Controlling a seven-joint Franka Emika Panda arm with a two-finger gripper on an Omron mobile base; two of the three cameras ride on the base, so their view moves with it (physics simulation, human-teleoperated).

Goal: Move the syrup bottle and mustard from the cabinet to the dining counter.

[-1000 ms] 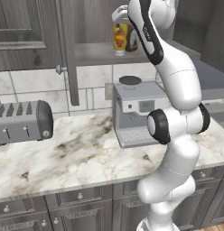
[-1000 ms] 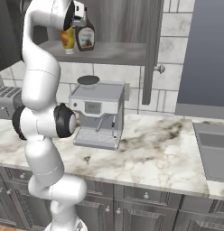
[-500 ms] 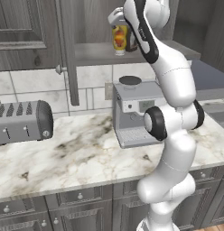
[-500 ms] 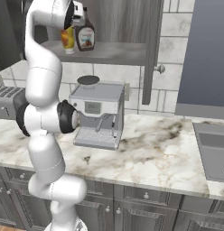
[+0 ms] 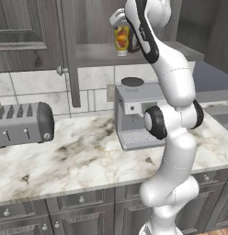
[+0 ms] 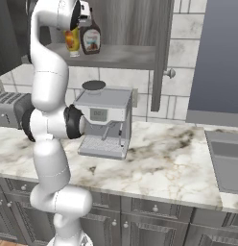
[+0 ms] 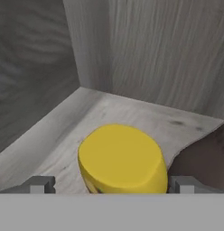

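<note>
Arm shifted; pincer (image 7: 111, 185) spread straddling mustard (image 7: 123, 160).

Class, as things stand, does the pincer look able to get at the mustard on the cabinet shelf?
Probably yes. The open pincer sits right over the mustard, a fingertip on either side, nothing between. The syrup bottle stands close beside it and might get brushed.
</note>
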